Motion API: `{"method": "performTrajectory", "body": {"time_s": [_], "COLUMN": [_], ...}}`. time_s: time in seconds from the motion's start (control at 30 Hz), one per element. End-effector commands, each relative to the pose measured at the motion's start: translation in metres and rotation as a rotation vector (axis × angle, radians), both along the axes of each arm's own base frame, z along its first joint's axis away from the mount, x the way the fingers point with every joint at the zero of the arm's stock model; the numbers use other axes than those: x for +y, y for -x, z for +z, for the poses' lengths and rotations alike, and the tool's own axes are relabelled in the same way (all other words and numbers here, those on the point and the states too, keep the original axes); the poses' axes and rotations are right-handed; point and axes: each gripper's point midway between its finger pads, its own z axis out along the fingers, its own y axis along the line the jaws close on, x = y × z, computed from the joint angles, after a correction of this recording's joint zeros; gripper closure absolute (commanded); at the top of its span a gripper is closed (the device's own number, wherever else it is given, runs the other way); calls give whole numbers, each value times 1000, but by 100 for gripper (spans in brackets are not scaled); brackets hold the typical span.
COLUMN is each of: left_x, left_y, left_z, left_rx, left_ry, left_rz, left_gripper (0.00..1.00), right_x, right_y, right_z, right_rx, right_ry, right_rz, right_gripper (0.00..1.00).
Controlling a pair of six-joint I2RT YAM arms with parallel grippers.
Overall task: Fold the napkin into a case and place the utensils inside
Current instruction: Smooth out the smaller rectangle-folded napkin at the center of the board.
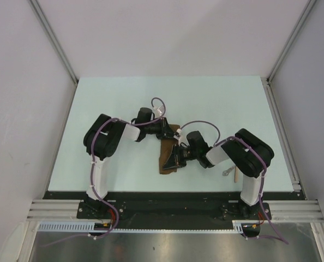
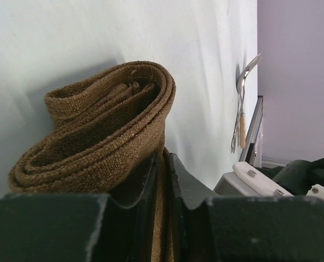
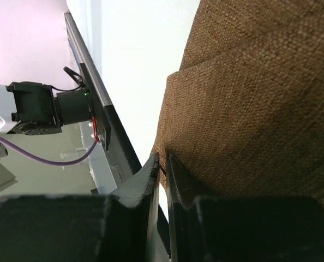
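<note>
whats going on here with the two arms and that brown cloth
Both arms are folding the napkin mid-table. The left gripper is pinched on a fold of it, with the cloth bunched in looped layers, and the right gripper is pinched on another edge. The utensils lie on the table beside the right arm, not yet inside the napkin.

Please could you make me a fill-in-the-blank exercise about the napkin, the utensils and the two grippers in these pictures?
1. The folded napkin is dark ___ in colour.
2. The left gripper and the right gripper each pinch an edge of the ___.
3. The utensils lie on the table, nearer to the ___ arm.
Missing words: brown; napkin; right.
</note>
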Motion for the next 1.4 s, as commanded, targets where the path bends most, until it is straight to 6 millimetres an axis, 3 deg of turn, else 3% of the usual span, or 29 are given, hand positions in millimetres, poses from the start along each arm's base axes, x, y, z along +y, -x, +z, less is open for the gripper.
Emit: {"method": "performTrajectory", "body": {"time_s": [0.0, 0.17, 0.23, 0.33, 0.37, 0.4, 0.43, 0.47, 0.5, 0.53, 0.57, 0.6, 0.63, 0.67, 0.7, 0.73, 0.77, 0.8, 0.9, 1.0, 1.03, 1.07, 1.13, 1.17, 1.2, 1.23, 1.27, 1.33, 1.37], "left_x": [9, 10, 10, 8, 8, 10, 13, 20, 23, 29, 37, 38, 42, 46, 42, 42, 43, 36, 25, 10, 2, -8, -18, -20, -20, -22, -21, -15, -14], "left_y": [-12, -12, -13, -18, -19, -19, -26, -20, -20, -18, -21, -19, -14, -11, -3, 4, 11, 23, 50, 58, 54, 47, 30, 26, 16, 11, 4, -11, -14], "left_z": [16, 63, 75, 75, 65, 61, 63, 67, 76, 75, 94, 99, 101, 105, 125, 129, 131, 146, 154, 162, 143, 153, 135, 130, 127, 128, 111, 110, 97], "left_rx": [-26, -69, -91, -75, -54, -44, -74, -92, -130, -125, -177, -199, -189, -206, -241, -237, -233, -251, -264, -289, -248, -263, -244, -236, -231, -225, -195, -196, -167], "left_ry": [-21, 22, 27, 38, 25, 18, 15, 9, 0, -41, -67, -94, -124, -142, -119, -119, -119, -88, -64, -17, -31, -4, -26, -18, 2, 23, 9, 27, 16], "left_rz": [26, 56, 66, 64, 72, 85, 132, 165, 190, 222, 283, 296, 310, 339, 335, 334, 336, 319, 267, 198, 160, 127, 92, 71, 62, 41, 46, 53, 45], "left_gripper": [78, 65, 59, 56, 57, 60, 62, 65, 62, 57, 45, 41, 38, 35, 35, 35, 35, 35, 35, 39, 44, 55, 61, 68, 71, 76, 81, 85, 89], "right_x": [0, 3, 5, -3, -10, -26, -45, -58, -80, -108, -124, -151, -185, -204, -226, -251, -266, -284, -317, -314, -309, -282, -255, -222, -208, -194, -184, -149, -134], "right_y": [-3, -7, -2, 0, -5, -27, -23, -31, -49, -40, -48, -56, -51, -52, -52, -50, -48, -44, -39, -42, -47, -47, -53, -47, -55, -54, -54, -50, -46], "right_z": [18, 53, 52, 45, 53, 54, 46, 52, 73, 64, 77, 87, 81, 83, 87, 82, 80, 71, 65, 66, 70, 76, 80, 91, 100, 104, 99, 102, 105], "right_rx": [-71, -134, -130, -121, -155, -189, -146, -191, -269, -224, -251, -283, -222, -207, -201, -153, -128, -102, -30, -7, -36, -36, -100, -153, -217, -240, -236, -266, -265], "right_ry": [-22, -36, -28, 15, 31, 92, 191, 244, 308, 438, 487, 564, 657, 691, 717, 755, 773, 821, 852, 813, 789, 670, 547, 440, 386, 373, 383, 326, 283], "right_rz": [29, 35, 43, 17, -12, -110, -143, -174, -291, -325, -387, -499, -571, -633, -715, -785, -842, -910, -1034, -1033, -992, -876, -781, -662, -634, -592, -552, -446, -398], "right_gripper": [86, 85, 85, 84, 83, 79, 76, 71, 63, 60, 57, 52, 50, 47, 42, 40, 36, 31, 29, 30, 31, 32, 38, 39, 41, 41, 41, 47, 51]}}
